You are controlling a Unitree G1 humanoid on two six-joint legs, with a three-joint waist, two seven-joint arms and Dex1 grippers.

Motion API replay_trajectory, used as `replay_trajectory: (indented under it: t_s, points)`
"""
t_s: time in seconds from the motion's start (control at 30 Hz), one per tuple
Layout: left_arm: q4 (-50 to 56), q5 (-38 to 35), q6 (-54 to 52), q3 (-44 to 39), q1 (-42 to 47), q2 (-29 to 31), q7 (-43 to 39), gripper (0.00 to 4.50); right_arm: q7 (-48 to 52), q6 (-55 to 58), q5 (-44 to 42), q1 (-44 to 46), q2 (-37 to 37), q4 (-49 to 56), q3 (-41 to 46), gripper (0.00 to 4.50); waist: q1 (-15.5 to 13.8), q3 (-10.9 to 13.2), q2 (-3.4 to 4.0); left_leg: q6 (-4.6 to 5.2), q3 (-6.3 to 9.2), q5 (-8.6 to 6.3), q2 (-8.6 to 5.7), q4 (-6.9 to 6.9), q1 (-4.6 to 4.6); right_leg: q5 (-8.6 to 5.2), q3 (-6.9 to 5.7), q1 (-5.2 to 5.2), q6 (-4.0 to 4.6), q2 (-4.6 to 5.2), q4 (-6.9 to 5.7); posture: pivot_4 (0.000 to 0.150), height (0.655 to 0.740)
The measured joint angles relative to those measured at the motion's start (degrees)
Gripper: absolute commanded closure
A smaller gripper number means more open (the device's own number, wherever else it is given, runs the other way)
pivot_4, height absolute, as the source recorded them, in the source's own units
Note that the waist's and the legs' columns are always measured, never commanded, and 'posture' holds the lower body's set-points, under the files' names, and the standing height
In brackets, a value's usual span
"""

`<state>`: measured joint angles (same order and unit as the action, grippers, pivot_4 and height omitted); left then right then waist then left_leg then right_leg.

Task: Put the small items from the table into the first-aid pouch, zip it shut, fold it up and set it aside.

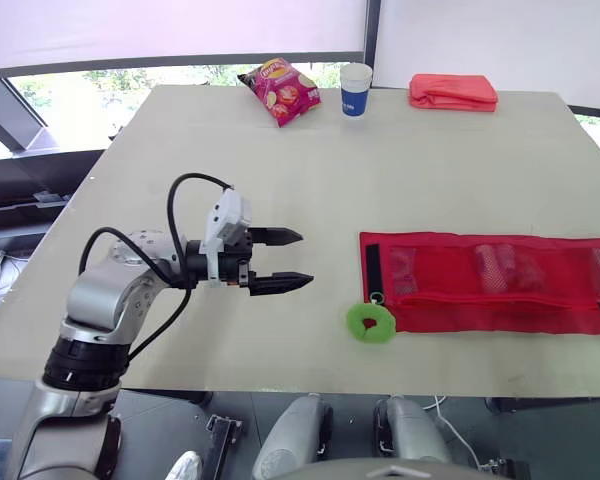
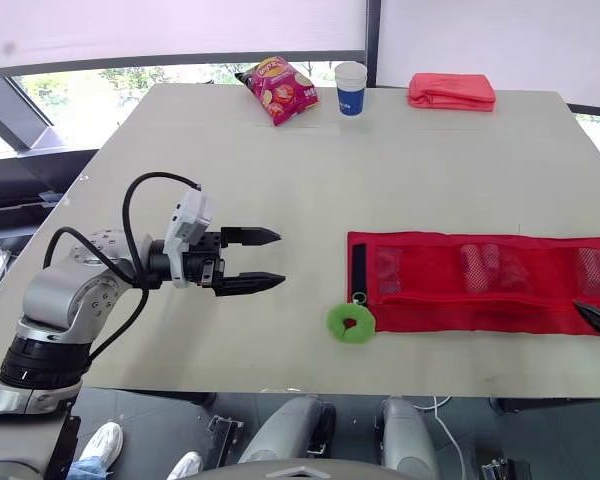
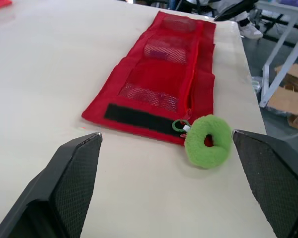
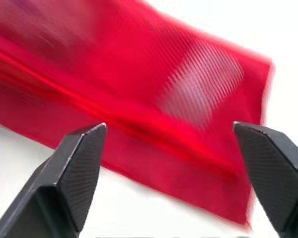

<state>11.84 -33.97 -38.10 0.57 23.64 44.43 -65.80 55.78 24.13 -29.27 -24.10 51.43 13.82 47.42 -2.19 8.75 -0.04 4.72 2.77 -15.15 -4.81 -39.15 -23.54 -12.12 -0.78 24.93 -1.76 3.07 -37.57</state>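
Note:
The red mesh first-aid pouch (image 1: 490,282) lies flat and unfolded along the table's right front, with small items showing through its mesh pockets. A black strip runs down its left end, and a green fuzzy ring (image 1: 370,322) hangs from the zipper pull at the near left corner. My left gripper (image 1: 298,258) hovers open over the table to the left of the pouch, its fingers pointing at it with nothing between them. My right gripper (image 4: 171,148) is open just above the pouch's right end; one fingertip (image 2: 598,320) pokes in at the right edge.
At the table's far edge lie a red chip bag (image 1: 280,90), a white and blue paper cup (image 1: 356,88) and a folded red cloth (image 1: 453,92). The table's front edge (image 1: 280,378) runs close below the pouch.

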Motion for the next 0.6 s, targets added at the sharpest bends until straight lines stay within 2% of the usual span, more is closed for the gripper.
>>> replay_trajectory:
  t_s: [0.03, 0.13, 0.2, 0.37, 0.6]
  points:
    - [-0.04, 0.06, -0.26, 0.02, 0.1, -0.11, 0.27, 0.0, 0.05, 0.14, -0.31, 0.04, -0.11, 0.27, 0.0, 0.06, -0.02, 0.0, 0.0, 0.0, 0.0, 0.0, 0.0, 0.0, 0.0, 0.0, 0.0, 0.0, 0.0, 0.0, 0.0, 0.15, 0.7395]
    - [-5.27, 3.05, -5.98, 2.23, 5.95, -9.36, 11.11, 0.0, -2.33, 3.68, -7.77, 1.22, -4.79, 12.74, -1.65, 0.06, -0.81, -0.04, 0.1, 0.0, 0.13, 0.0, -0.02, -0.06, 0.01, 0.01, -0.07, -0.13, -0.03, 0.02, 0.04, 0.15, 0.7395]
    - [-7.67, 4.65, -7.4, 5.74, 7.07, -12.71, 13.68, 0.0, -3.75, 4.87, -11.68, 2.12, -6.25, 19.68, -3.61, 0.06, -0.63, -0.02, 0.05, -0.01, 0.13, 0.0, -0.03, -0.05, 0.01, 0.01, -0.07, -0.12, -0.03, 0.01, 0.03, 0.15, 0.7395]
    - [-17.31, 9.21, -6.99, 11.23, 10.79, -16.58, 14.81, 0.0, -5.3, 5.93, -16.43, 0.44, -9.05, 26.36, -5.25, 0.06, -0.38, 0.07, -0.11, -0.02, 0.15, 0.01, -0.03, -0.04, -0.02, 0.01, -0.07, -0.08, -0.02, -0.02, 0.06, 0.15, 0.7395]
    - [-30.84, 15.06, -0.71, 14.24, 18.22, -23.08, 13.78, 0.0, -2.19, 3.48, -15.87, -6.74, -11.07, 29.04, -6.12, 0.06, -0.57, 0.06, -0.14, -0.02, 0.15, 0.01, -0.05, -0.06, -0.01, 0.01, -0.07, -0.11, -0.02, 0.01, 0.05, 0.15, 0.7395]
